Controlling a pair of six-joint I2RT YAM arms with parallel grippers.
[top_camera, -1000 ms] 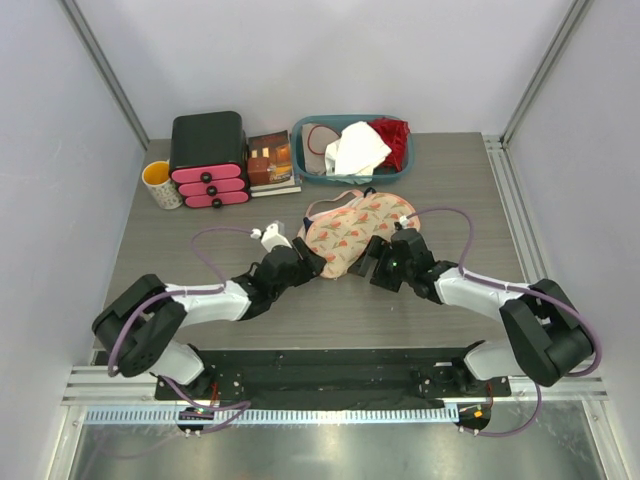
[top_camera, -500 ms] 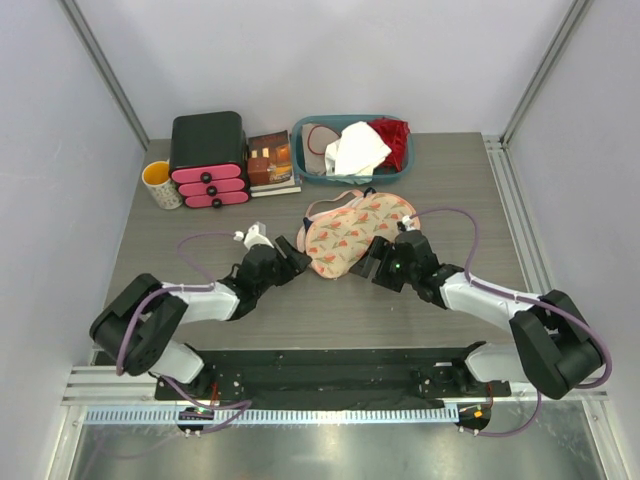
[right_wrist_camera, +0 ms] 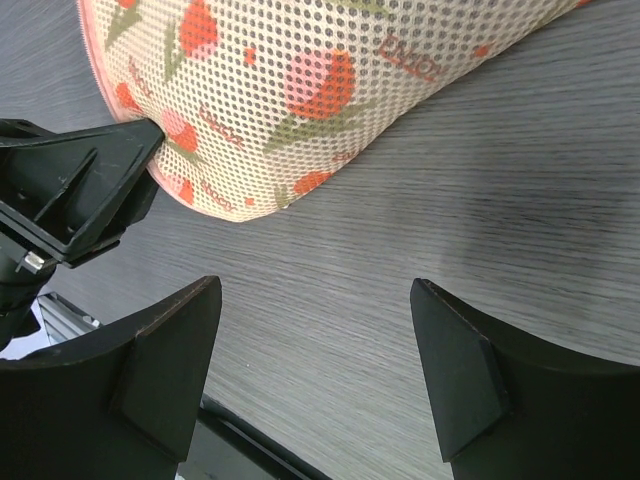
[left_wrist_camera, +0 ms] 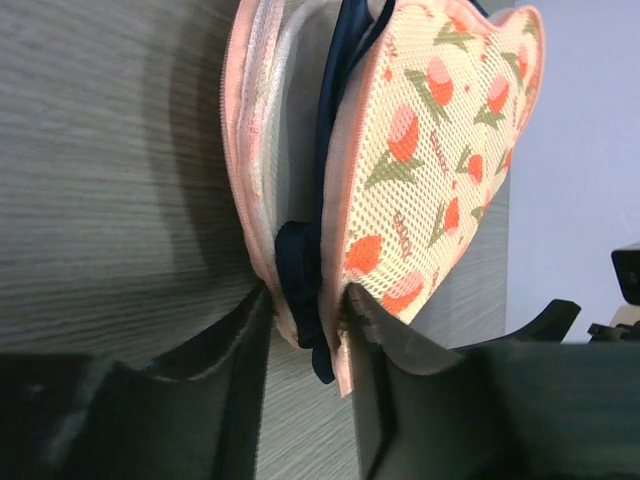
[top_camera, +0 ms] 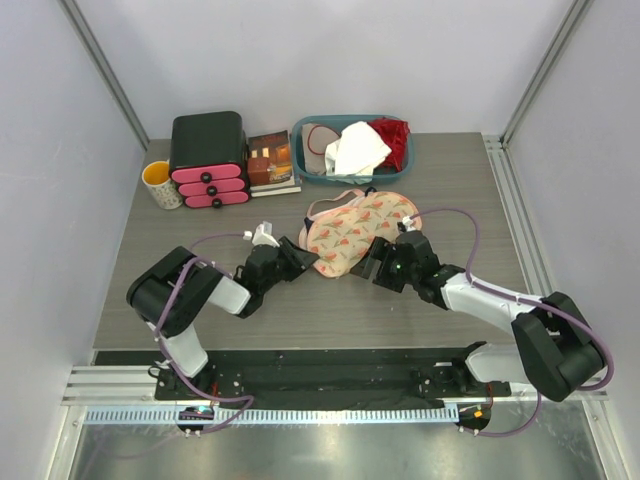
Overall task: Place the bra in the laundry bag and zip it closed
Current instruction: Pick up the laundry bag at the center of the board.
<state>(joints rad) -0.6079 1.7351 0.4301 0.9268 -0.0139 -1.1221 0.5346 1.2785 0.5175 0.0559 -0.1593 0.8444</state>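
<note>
Left gripper (top_camera: pixel 297 258), which drew back from the laundry bag (top_camera: pixel 356 228) half a second ago, has returned and is closing on its near end, one finger against each half. The bra (left_wrist_camera: pixel 300 262) lies inside, its navy fabric showing through the unzipped seam. Right gripper (top_camera: pixel 374 260) hangs released and empty just beside the bag on the table (top_camera: pixel 450 180). Loading appears done; zipping remains.

Colours and prints as we see them
We find the laundry bag (left_wrist_camera: pixel 430 150) cream mesh with red-pink flowers, green leaves and pink trim; the bra (left_wrist_camera: pixel 300 265) dark navy; the table (top_camera: pixel 470 180) grey wood-grain; the basket (top_camera: pixel 345 179) teal.
</note>
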